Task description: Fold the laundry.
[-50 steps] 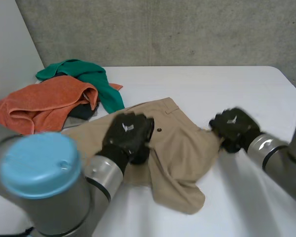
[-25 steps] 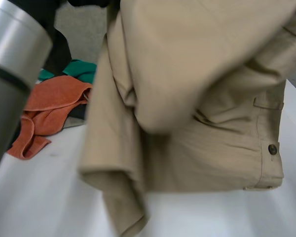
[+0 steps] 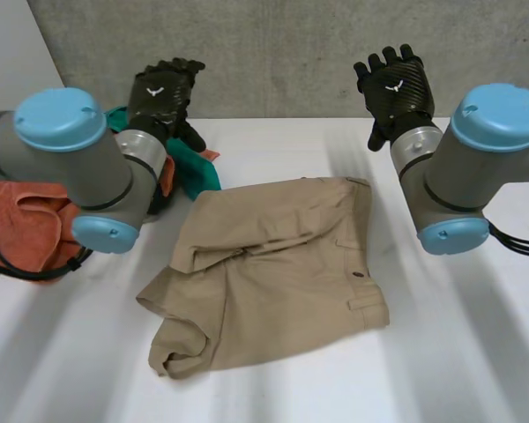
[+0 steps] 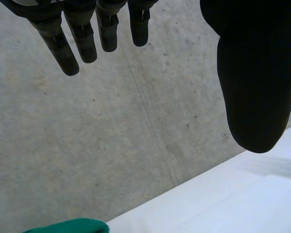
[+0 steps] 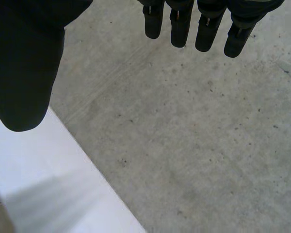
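Grey concrete wall (image 3: 282, 53) at 12, white table (image 3: 476, 352) in front of it. The tan cloth garment with a button and pocket flaps (image 3: 273, 282) lies mid-table, loosely doubled and rumpled. There's a ridge across its middle, and its 7 o'clock corner is bunched and curled.

Black left hand (image 3: 163, 92) is up off the table at the garment's 11 o'clock, fingers (image 4: 70, 53) loose and near straight, nothing in it. Black right hand (image 3: 392, 84) is up at 1 o'clock, fingers (image 5: 179, 29) spread, also empty.

My read of the step: flatten, then make the next fold.
- Bring the hands down on the 9 and 3 edges and smooth outward before pinching.
- Uncurl the 7 o'clock corner first, or the fold locks that crease in.

Room:
- Plenty of bare table from 3 round to 6.
- Tight at 9–11: the crumpled orange towel (image 3: 22, 220) is near the garment, and the green cloth (image 3: 198, 172) is just beside its far-left corner. A left-arm sweep could snag either.
- Fold toward 3, not 9.
- The table's far edge at 12 is near, so leave little overhang there.
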Available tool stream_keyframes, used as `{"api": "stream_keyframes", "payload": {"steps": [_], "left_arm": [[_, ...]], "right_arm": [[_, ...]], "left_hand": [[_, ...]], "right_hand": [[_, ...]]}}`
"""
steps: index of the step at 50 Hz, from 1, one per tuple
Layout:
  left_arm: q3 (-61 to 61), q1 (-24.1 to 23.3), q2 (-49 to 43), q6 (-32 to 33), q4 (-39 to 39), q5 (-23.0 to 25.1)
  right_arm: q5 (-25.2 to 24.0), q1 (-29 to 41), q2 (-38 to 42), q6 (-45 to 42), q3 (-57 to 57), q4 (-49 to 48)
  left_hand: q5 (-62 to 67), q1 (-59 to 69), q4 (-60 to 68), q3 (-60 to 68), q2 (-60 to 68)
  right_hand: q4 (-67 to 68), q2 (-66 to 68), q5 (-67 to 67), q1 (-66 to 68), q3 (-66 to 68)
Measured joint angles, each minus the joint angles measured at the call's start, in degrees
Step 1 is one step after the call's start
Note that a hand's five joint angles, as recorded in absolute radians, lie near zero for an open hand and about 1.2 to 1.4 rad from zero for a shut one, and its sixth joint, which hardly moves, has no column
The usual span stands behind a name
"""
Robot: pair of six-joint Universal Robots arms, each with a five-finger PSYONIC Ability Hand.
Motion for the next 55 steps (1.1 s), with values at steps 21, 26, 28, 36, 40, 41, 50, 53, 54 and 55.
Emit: {"api": "stream_keyframes", "payload": {"steps": [21, 26, 28, 36, 40, 41, 50, 53, 54, 55], "left_arm": [[-43.6, -12.9, 29.4, 18.3, -6.6, 0.9], [-48.3, -18.0, 28.1, 19.5, -7.5, 0.8], [-48.9, -18.5, 27.6, 19.3, -8.0, 0.7], [-49.5, -18.3, 25.2, 18.5, -10.3, 0.3], [-49.5, -17.2, 24.0, 18.5, -10.5, -0.3], [-49.5, -16.8, 23.6, 18.5, -10.4, -0.6], [-49.8, -10.4, 22.0, 19.2, -7.7, -4.0], [-50.1, -7.5, 21.9, 19.5, -6.4, -4.4], [-50.1, -6.7, 21.9, 19.7, -6.1, -4.5], [-50.2, -5.8, 21.9, 19.8, -5.7, -4.5]], "right_arm": [[-12.0, -0.7, -17.3, -0.1, 30.1, 29.3], [-14.9, -0.5, -20.7, -0.5, 39.2, 23.5], [-15.4, -0.4, -21.6, -0.5, 41.4, 22.3], [-16.9, -0.7, -23.7, -0.6, 47.3, 20.4], [-17.3, -0.7, -23.8, -0.6, 48.3, 20.6], [-17.3, -0.7, -23.8, -0.6, 48.5, 20.6], [-17.4, -0.1, -26.2, -0.5, 50.3, 20.8], [-17.4, 0.2, -27.0, -0.4, 51.0, 20.8], [-17.4, 0.3, -27.2, -0.4, 51.1, 20.8], [-17.3, 0.4, -27.3, -0.4, 51.3, 20.8]], "left_hand": [[15.9, 18.5, 16.9, 16.2, 16.6], [30.3, 33.8, 31.7, 31.0, 31.5], [31.9, 35.2, 33.4, 32.9, 33.3], [32.0, 33.8, 33.2, 32.6, 33.0], [30.0, 31.4, 31.0, 30.5, 30.9], [29.6, 31.0, 30.5, 30.1, 30.4], [27.4, 30.2, 28.6, 28.7, 28.9], [27.2, 30.2, 28.5, 28.6, 28.7], [27.2, 30.2, 28.5, 28.6, 28.7], [27.2, 30.2, 28.5, 28.6, 28.7]], "right_hand": [[33.6, 34.0, 32.7, 33.4, 33.7], [44.4, 44.2, 44.1, 42.8, 44.3], [45.1, 44.7, 44.8, 43.1, 45.0], [45.2, 44.6, 44.9, 43.1, 45.0], [42.3, 42.1, 42.1, 42.1, 42.2], [40.7, 40.5, 40.8, 40.5, 40.6], [24.1, 25.3, 23.1, 24.9, 24.4], [22.9, 23.4, 21.3, 23.0, 22.9], [22.9, 23.2, 21.2, 23.0, 22.8], [22.9, 23.2, 21.1, 23.0, 22.8]]}}
